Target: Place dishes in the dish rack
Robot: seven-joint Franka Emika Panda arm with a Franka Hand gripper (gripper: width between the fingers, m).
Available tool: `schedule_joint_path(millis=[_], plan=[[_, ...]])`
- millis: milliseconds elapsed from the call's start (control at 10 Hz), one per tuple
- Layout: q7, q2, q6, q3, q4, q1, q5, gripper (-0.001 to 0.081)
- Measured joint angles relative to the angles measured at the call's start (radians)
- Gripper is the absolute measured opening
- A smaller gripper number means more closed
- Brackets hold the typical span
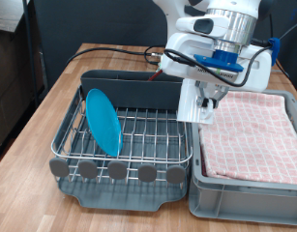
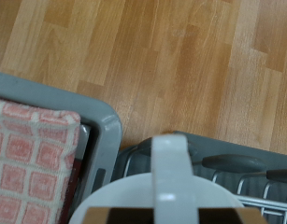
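The white mug (image 1: pixel 192 102) hangs in my gripper (image 1: pixel 207 95) just above the dish rack's (image 1: pixel 138 137) end at the exterior view's right, beside the dark grey caddy (image 1: pixel 129 87). In the wrist view the mug (image 2: pixel 169 173) fills the lower middle, handle outward, between my fingertips (image 2: pixel 107 217). The gripper is shut on the mug. The light-blue plate (image 1: pixel 103 122) stands on edge in the rack's left part. The wooden spoon does not show clearly in either view.
The grey bin with pink checkered cloth (image 1: pixel 250 135) sits right of the rack and shows in the wrist view (image 2: pixel 35 149). Both stand on a wooden table (image 1: pixel 51 106). A black cable (image 1: pixel 119 50) runs behind the rack.
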Motion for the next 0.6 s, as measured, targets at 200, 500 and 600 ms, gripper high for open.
schedule_joint_path(millis=[200,500,600], plan=[[-0.002,0.037,-0.011,-0.003,0.036,-0.001,0.019,0.0072],[-0.016,0.078,-0.022,-0.003,0.077,-0.006,0.047,0.0072],[-0.018,0.089,-0.022,-0.004,0.086,-0.007,0.050,0.0072]])
